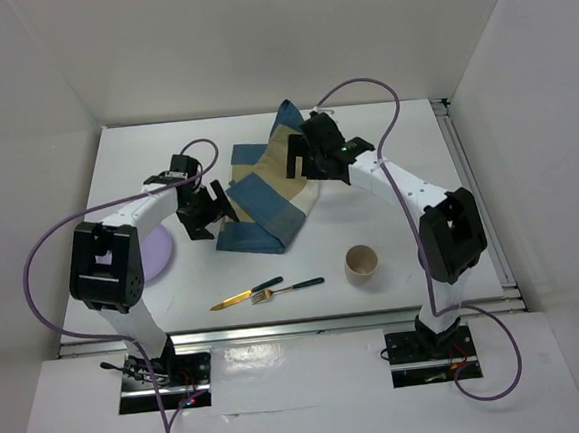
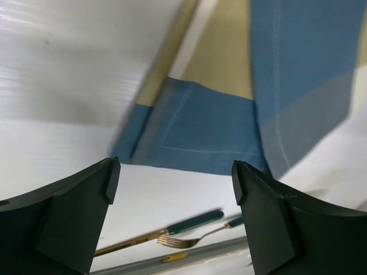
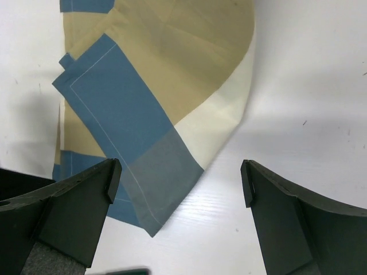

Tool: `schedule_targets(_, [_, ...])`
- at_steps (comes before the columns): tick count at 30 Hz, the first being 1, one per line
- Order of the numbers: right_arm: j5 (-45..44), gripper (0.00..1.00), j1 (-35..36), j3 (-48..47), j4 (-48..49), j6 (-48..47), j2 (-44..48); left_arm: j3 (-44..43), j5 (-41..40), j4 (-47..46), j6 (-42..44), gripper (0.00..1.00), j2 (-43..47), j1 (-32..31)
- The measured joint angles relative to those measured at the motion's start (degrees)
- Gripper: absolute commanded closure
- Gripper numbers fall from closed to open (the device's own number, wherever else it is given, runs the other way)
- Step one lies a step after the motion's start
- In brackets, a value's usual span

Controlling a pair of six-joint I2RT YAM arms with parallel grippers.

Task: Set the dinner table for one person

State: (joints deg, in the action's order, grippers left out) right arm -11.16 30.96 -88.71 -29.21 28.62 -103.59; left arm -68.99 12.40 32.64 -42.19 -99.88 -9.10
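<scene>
Blue-and-tan cloth, the placemat point(image 1: 268, 193), lies folded over on itself and rumpled, not flat. It sits between your two tools: just ahead of the left gripper point(image 2: 175, 175) and directly beneath the right gripper point(image 3: 180, 175). Both stand with jaws wide apart and nothing between the fingers. Neither touches the cloth.

Step in hand, as I read it: spreading the mat before anything goes on it. Not yet done. The next move calls for a pinch on one free corner per tool, then a pull apart, kept low over the surface. The stitched blue corner below your right gripper looks reachable.

Dinner table point(image 1: 134, 153): white, smooth, matte, lying under both tools and all the items. Behind your left gripper, on the near side: knife point(image 1: 245, 294) and fork point(image 1: 290, 290), side by side. Tan cup point(image 1: 361, 264) well behind the right gripper. Lilac plate point(image 1: 158, 257) half hidden under your left arm.

Room: plain white walls close in on three sides.
</scene>
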Motion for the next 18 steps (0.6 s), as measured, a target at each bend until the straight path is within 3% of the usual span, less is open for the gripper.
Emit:
schedule_targets(9, [-0.5, 0.01, -1.2, 3.9, -0.7, 0.0, 3.2, 0.0, -7.9, 1.8, -0.4, 0.03, -5.4, -3.2])
schedule_targets(14, [-2.0, 0.01, -1.4, 4.5, -2.1, 0.0, 4.8, 0.0, -8.0, 1.1, -2.0, 0.2, -5.9, -4.7])
schedule_targets(15, [-2.2, 0.01, -1.4, 4.5, -2.2, 0.0, 5.0, 0.2, -7.7, 0.8, -2.5, 0.33, -5.9, -4.9])
schedule_targets(18, [-3.1, 0.01, -2.0, 5.0, -2.8, 0.1, 6.4, 1.1, -6.8, -0.8, -4.1, 0.59, -5.9, -5.5])
